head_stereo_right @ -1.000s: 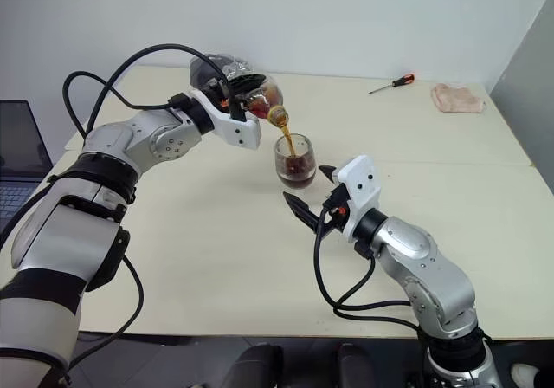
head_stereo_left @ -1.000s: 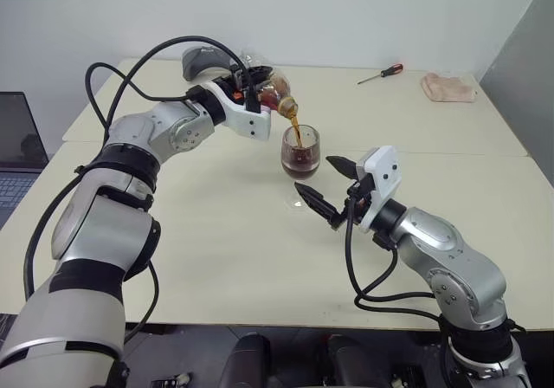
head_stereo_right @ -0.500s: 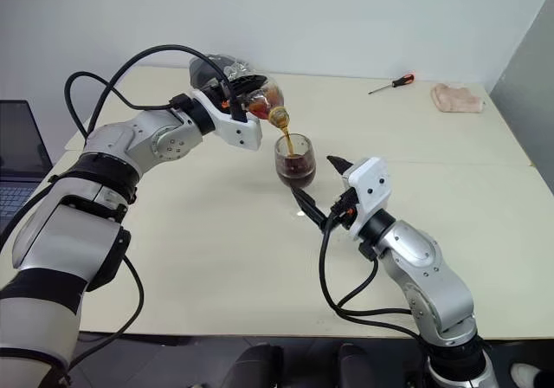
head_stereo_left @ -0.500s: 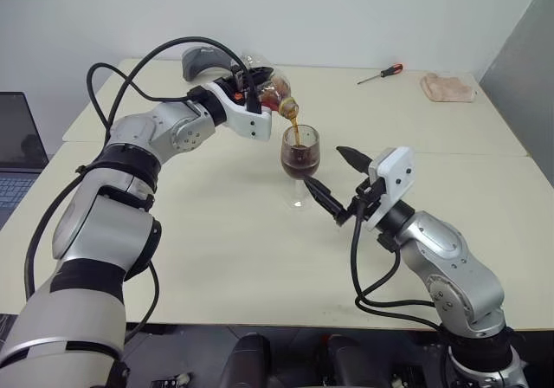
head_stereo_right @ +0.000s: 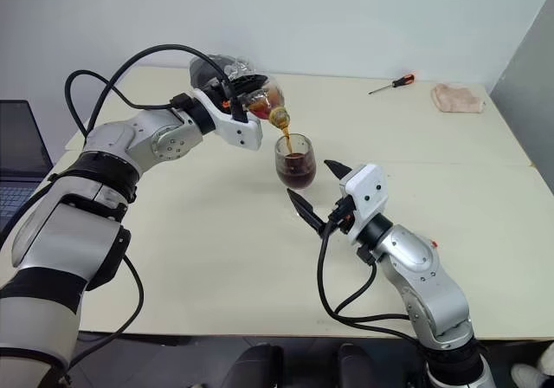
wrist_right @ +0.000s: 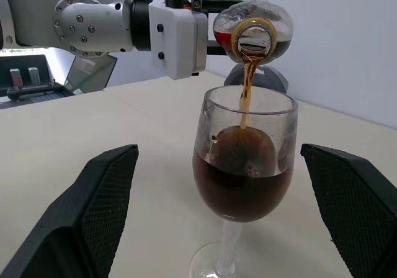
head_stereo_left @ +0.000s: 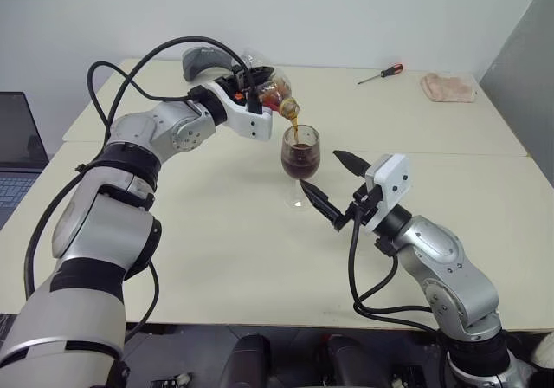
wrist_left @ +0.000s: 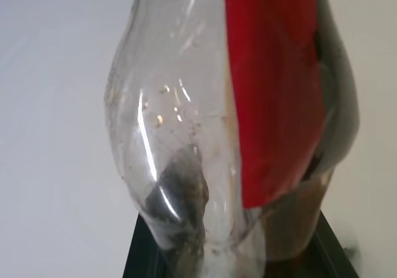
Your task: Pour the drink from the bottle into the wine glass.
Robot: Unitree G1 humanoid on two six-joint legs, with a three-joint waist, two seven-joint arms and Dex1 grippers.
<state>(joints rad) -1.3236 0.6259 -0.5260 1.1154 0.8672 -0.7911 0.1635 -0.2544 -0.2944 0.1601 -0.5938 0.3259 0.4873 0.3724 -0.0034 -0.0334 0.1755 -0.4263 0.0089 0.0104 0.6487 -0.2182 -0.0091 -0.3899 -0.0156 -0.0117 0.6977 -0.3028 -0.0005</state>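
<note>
My left gripper (head_stereo_left: pixel 258 92) is shut on the bottle (head_stereo_left: pixel 277 93), which is tipped over with its mouth above the wine glass (head_stereo_left: pixel 300 156). A thin stream of the dark drink (head_stereo_left: pixel 295 131) falls into the bowl, which is about half full. In the left wrist view the clear bottle (wrist_left: pixel 180 123) with its red label (wrist_left: pixel 273 85) fills the space between the fingers. My right gripper (head_stereo_left: pixel 321 171) stands open just in front of the glass, not touching it. Its black fingers (wrist_right: pixel 93 210) sit on either side of the wine glass (wrist_right: pixel 245 166) in the right wrist view.
A screwdriver (head_stereo_left: pixel 381 74) and a pink cloth (head_stereo_left: pixel 448 87) lie at the far right of the cream table (head_stereo_left: pixel 216 249). A grey object (head_stereo_left: pixel 203 59) sits behind the bottle. A laptop (head_stereo_left: pixel 17 158) stands off the table's left side.
The right gripper has tilted upward and shifted a little beside the glass, staying open. The left arm holds still while the drink keeps pouring.
</note>
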